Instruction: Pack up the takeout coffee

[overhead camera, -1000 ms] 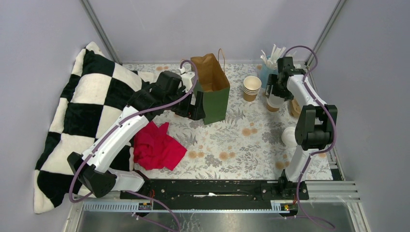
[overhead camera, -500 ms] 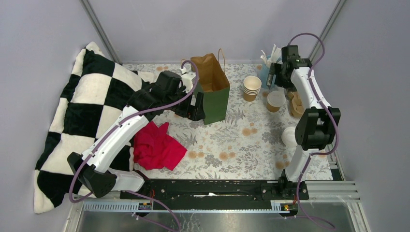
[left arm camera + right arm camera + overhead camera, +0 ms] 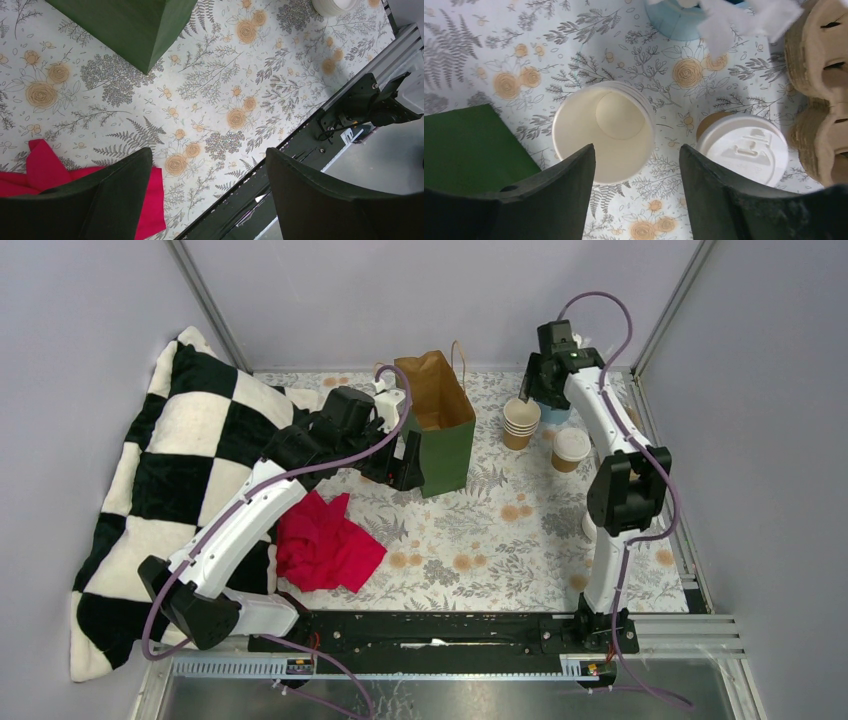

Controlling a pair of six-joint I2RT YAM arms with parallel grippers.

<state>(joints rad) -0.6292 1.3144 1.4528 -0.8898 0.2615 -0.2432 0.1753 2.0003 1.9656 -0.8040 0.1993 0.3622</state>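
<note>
One takeout coffee (image 3: 570, 448) (image 3: 744, 147), a tan cup with a white lid, stands on the floral table right of a stack of open lidless cups (image 3: 521, 420) (image 3: 603, 132). The green bag (image 3: 440, 425) (image 3: 130, 25) stands upright and open further left. My right gripper (image 3: 532, 390) (image 3: 636, 152) hovers open above the stack, holding nothing. My left gripper (image 3: 405, 465) (image 3: 209, 152) hangs open and empty beside the bag's left face, above the tablecloth.
A blue cup of white sticks (image 3: 679, 20) and a cardboard cup carrier (image 3: 819, 90) sit at the back right. A red cloth (image 3: 325, 545) (image 3: 35, 165) lies in front of the bag, a checkered pillow (image 3: 170, 480) to the left. White lids (image 3: 332, 5) rest near the right arm.
My right gripper rose and swung back and left to above the cup stack. The lidded cup stays on the table. The left arm has not moved.
</note>
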